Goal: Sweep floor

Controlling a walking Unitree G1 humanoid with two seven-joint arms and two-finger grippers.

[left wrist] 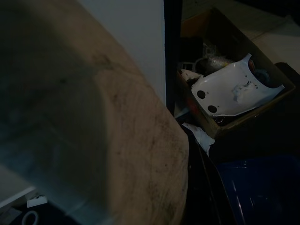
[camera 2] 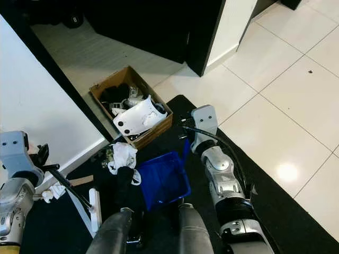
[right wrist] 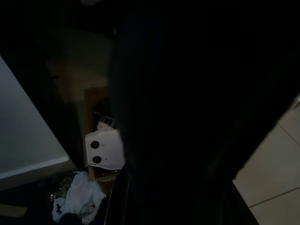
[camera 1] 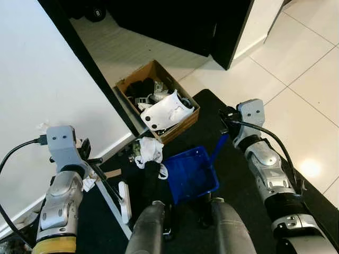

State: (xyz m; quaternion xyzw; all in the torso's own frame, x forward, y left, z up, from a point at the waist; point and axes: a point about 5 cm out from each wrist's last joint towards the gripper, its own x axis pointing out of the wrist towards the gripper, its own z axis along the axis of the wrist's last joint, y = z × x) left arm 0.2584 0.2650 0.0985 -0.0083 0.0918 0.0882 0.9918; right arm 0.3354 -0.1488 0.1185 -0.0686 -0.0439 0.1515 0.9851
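Two arms in view | black mat spread over pale tile floor | cardboard box of white and dark parts by wall | blue dustpan on mat, handle at right gripper, grip unclear | left gripper by thin broom handle, grip unclear | crumpled white plastic bag beside dustpan

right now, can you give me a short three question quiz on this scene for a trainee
1. True or false: the blue dustpan lies on the black mat.
2. What does the cardboard box hold on top?
A. a white plastic shell
B. folded towels
C. books
3. Which gripper is at the dustpan's handle?

Key:
1. True.
2. A, the white plastic shell.
3. The right gripper; the left gripper is by the broom's handle, near the crumpled white litter.
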